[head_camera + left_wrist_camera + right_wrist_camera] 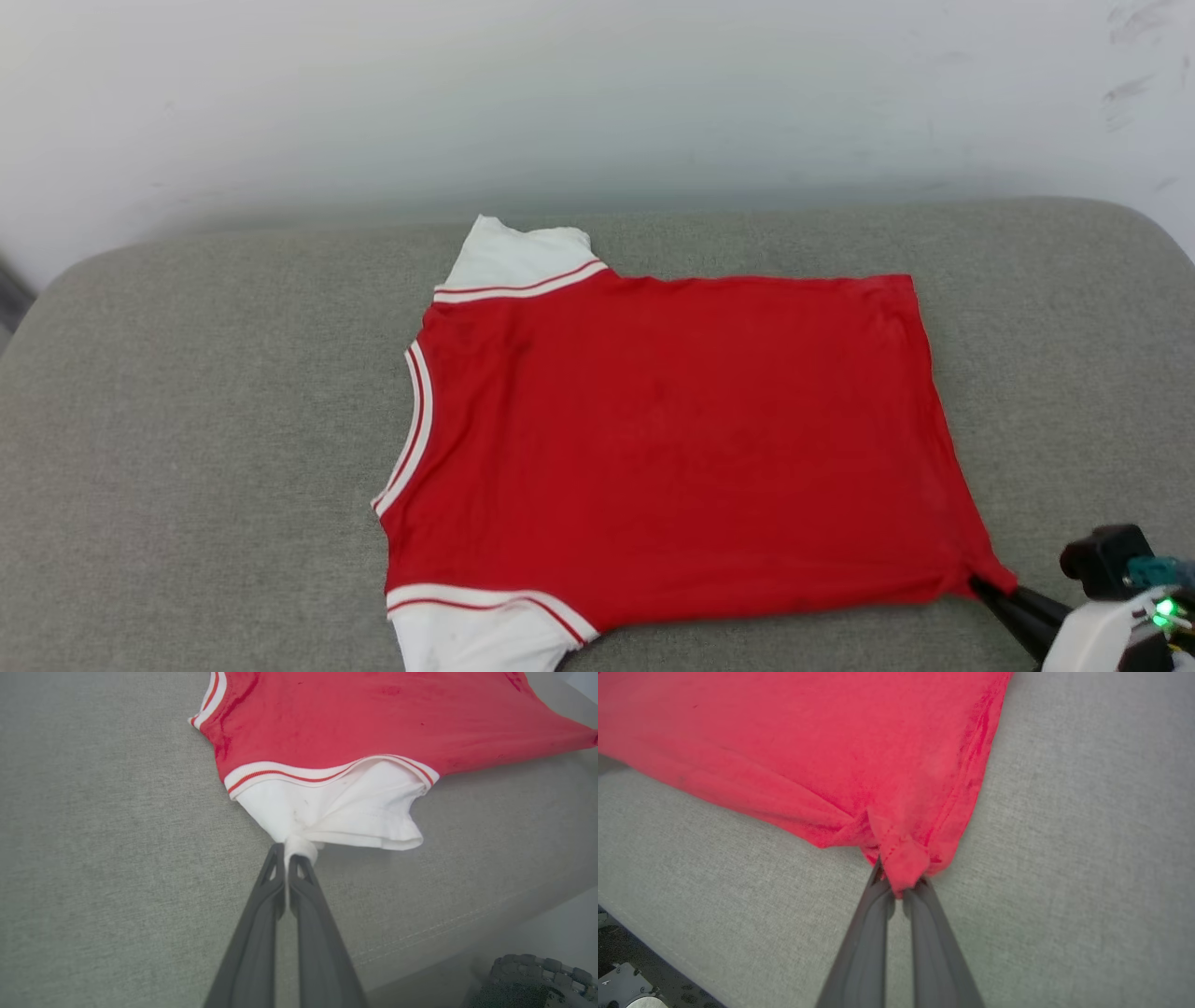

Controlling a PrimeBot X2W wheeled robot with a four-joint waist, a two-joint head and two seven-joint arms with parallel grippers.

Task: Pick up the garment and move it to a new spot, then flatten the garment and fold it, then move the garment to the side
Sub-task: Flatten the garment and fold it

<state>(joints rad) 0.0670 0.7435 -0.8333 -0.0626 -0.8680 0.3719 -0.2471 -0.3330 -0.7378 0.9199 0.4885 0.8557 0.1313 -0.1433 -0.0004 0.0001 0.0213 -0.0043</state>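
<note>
- The garment point(672, 439) lies spread on a grey upholstered cushion point(187, 420) with its plain red side up. In the head view the striped neck trim is toward the left and the hem toward the right.
- The white far sleeve point(523, 257) points toward the back edge of the cushion. The white near sleeve point(336, 807) lies at the front edge.
- The left gripper point(292, 856) is clenched on the cuff of the near sleeve, with a small roll of white cloth pinched between its dark fingertips.
- The right gripper point(899, 889) is clamped on the near hem corner. Red fabric bunches into a knot at its tips, and creases fan from there into the body.
- A pale wall point(597, 93) rises directly behind the cushion, with faint scuffs at its upper right.
- Past the cushion's stitched front edge, the left wrist view shows a dark ridged wheel-like part point(537, 980) low on pale floor.
- The right wrist view shows a grey plate point(626, 980) on dark speckled ground below the cushion's edge.
- A green light point(1162, 611) glows on the right arm's white wrist housing.
</note>
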